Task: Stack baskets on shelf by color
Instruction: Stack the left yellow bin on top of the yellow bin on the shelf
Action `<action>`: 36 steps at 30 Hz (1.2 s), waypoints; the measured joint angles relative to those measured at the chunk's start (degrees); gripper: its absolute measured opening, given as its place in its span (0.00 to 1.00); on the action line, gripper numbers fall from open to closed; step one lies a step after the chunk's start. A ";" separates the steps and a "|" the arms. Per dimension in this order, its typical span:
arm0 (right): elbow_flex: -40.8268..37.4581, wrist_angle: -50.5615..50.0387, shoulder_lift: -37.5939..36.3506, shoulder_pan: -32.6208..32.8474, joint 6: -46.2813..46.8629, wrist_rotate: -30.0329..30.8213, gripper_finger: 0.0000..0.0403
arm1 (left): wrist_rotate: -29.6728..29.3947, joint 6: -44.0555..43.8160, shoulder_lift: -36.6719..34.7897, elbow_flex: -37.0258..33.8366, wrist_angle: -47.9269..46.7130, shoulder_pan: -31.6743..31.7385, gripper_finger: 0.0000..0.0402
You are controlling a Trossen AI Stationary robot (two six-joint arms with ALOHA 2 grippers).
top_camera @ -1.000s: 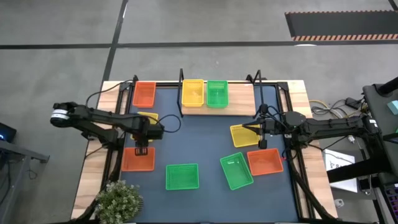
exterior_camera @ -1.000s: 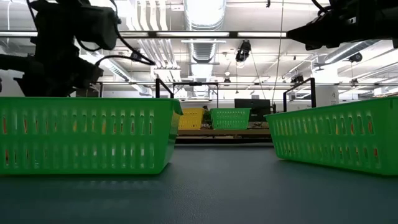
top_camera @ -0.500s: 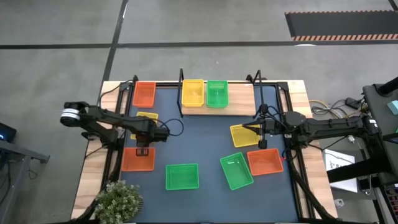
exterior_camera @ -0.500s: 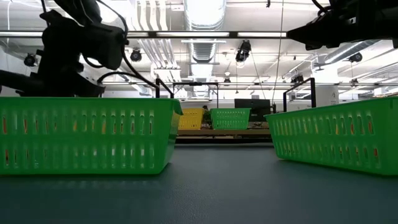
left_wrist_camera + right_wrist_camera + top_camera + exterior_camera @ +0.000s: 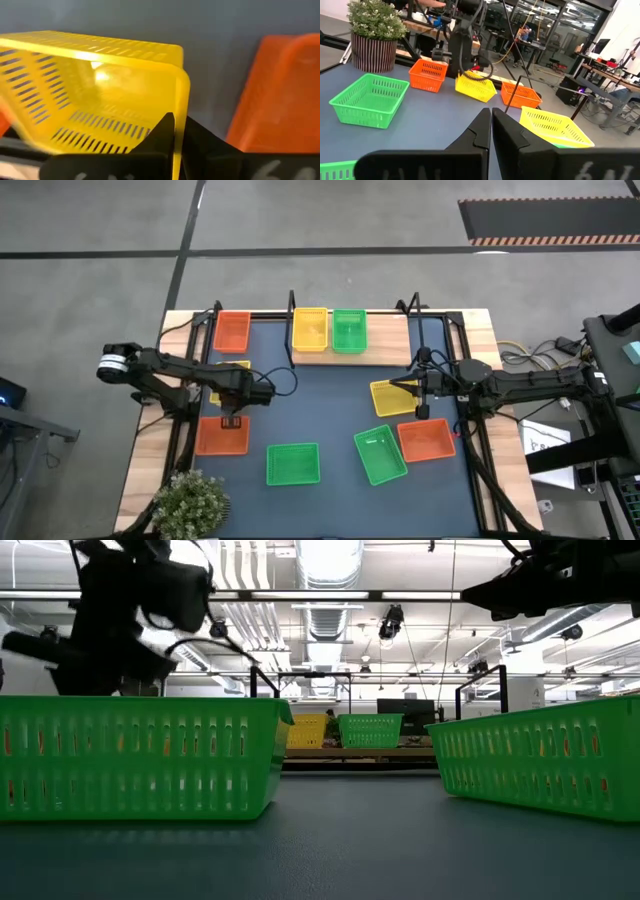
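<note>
1. Since the earlier frames the left arm has shifted a little toward the surface's middle, and its left pincer (image 5: 175,131) has gone from partly open to clamped on the rim of a yellow basket (image 5: 95,95).
2. In the high view that yellow basket (image 5: 236,370) sits on the left side of the dark blue surface (image 5: 320,395), mostly hidden under the left arm, between two orange baskets: one (image 5: 232,331) at the far left corner beside the shelf, the other (image 5: 221,436) nearer the front, just beside the potted plant (image 5: 188,498).
3. The wooden shelf (image 5: 390,340) at the far edge carries a yellow basket (image 5: 309,329) and a green basket (image 5: 348,331) side by side, with a small gap between them.
4. The right pincer (image 5: 421,411) hovers on the right side with its fingers pressed together, holding nothing, above the edge of another yellow basket (image 5: 390,397).
5. An orange basket (image 5: 426,441) lies near the right front; a green basket (image 5: 380,456) lies tilted just beside it, and a second green basket (image 5: 293,463) rests at front centre.
</note>
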 joint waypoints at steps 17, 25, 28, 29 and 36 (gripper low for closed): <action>0.01 -0.34 0.00 0.00 1.31 0.00 0.02 | 13.08 -20.63 0.00 30.87 -11.34 -8.70 0.00; 0.02 -0.46 0.00 0.00 1.46 0.00 0.02 | 13.90 -15.75 1.81 43.07 8.84 -14.52 0.00; 0.02 -0.45 0.00 0.00 1.47 0.00 0.02 | 13.75 -7.71 5.16 47.78 12.91 -14.86 0.00; 0.02 -0.44 0.00 0.00 1.43 0.00 0.02 | 13.71 -5.15 6.71 49.75 12.80 -14.82 0.00; 0.02 -0.81 0.00 0.00 1.09 0.04 0.02 | 6.24 8.94 16.53 62.92 7.06 -10.01 0.00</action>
